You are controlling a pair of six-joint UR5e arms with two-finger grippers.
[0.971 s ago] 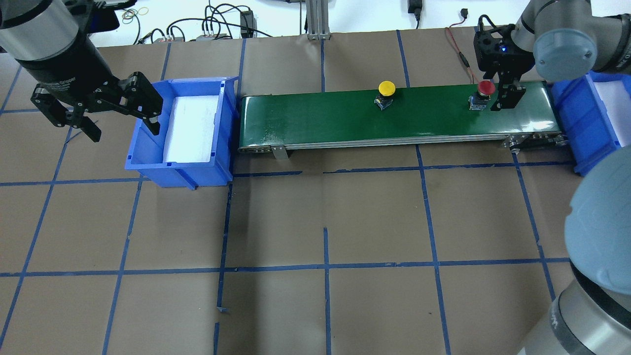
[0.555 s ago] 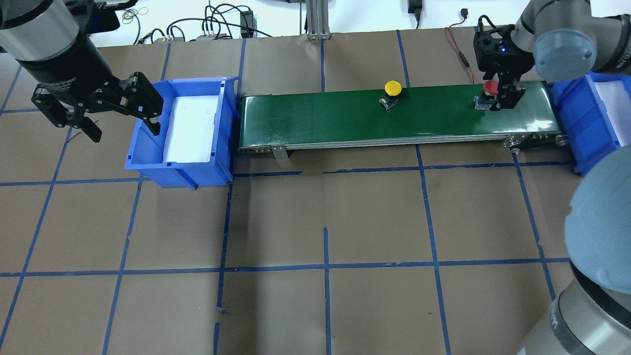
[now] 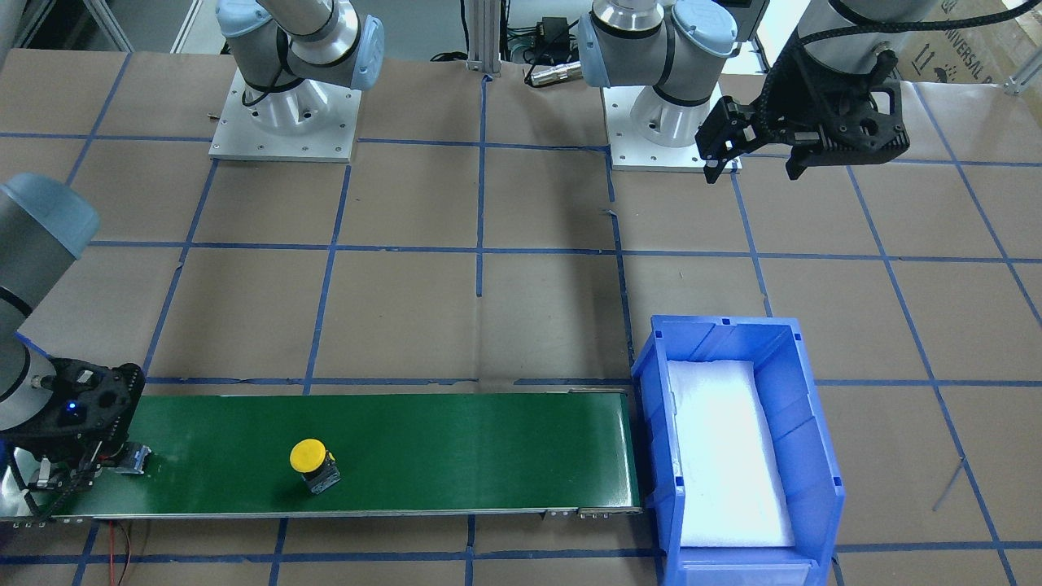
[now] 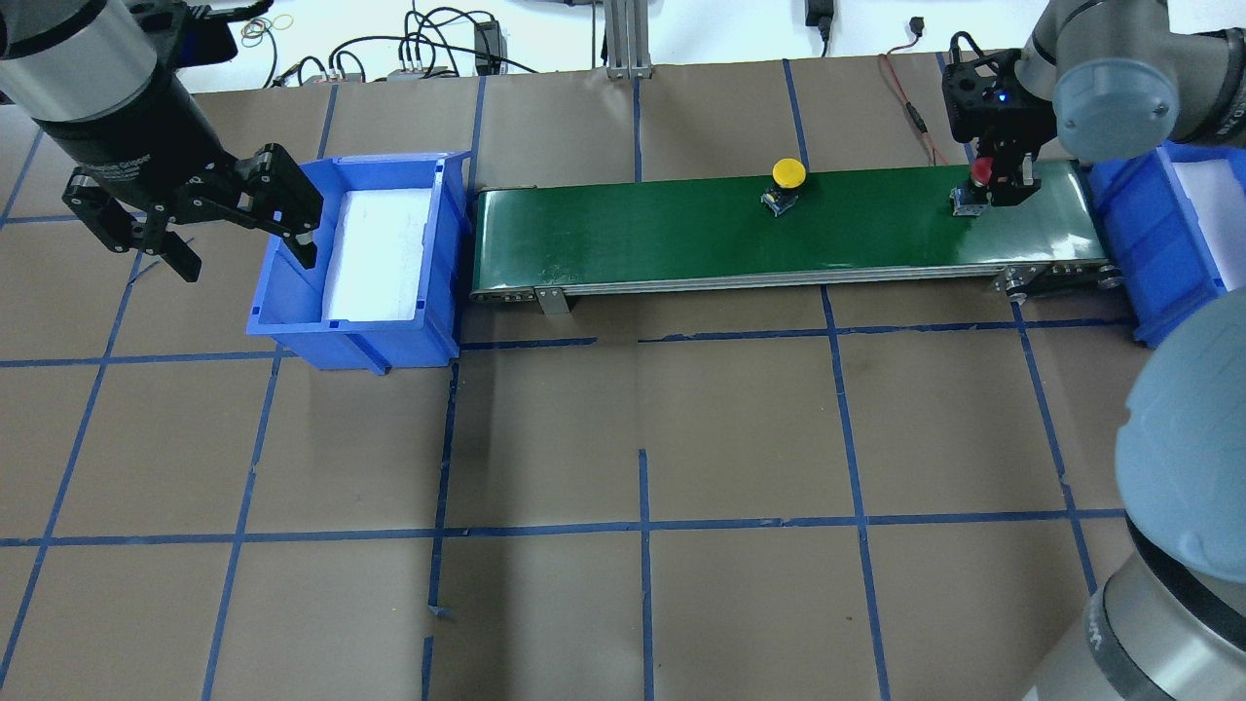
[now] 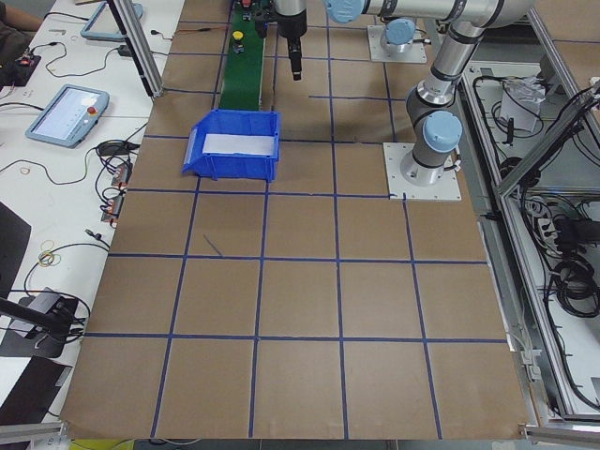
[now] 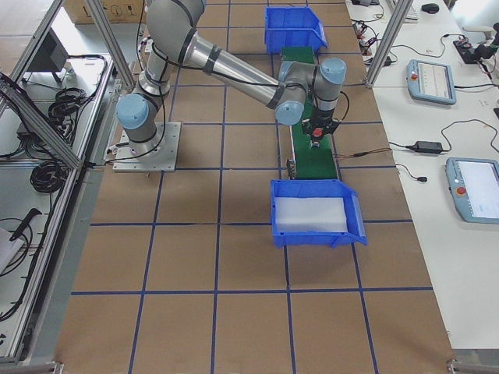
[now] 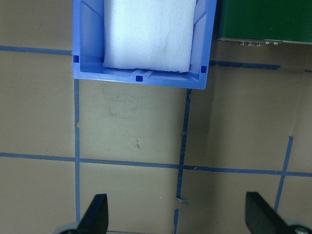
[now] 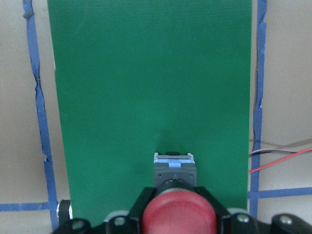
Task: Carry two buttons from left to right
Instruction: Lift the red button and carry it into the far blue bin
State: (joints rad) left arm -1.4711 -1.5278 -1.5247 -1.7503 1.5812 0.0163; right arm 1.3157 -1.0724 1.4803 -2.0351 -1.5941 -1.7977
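Right claw (image 4: 995,182) of mine has just pressed in on the red button (image 8: 179,214) at the right end of the green belt (image 4: 633,229). The yellow button (image 4: 787,176) has ridden closer and sits mid-belt. One pickup is starting, I judge. This claw points straight down. My left claw (image 4: 243,251) hangs spread beside the left bin (image 4: 292,302).

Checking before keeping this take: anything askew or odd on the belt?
Minor: the yellow button stands with its base twisted off square to the belt. The red button is in the jaws of the right gripper. Nothing else.
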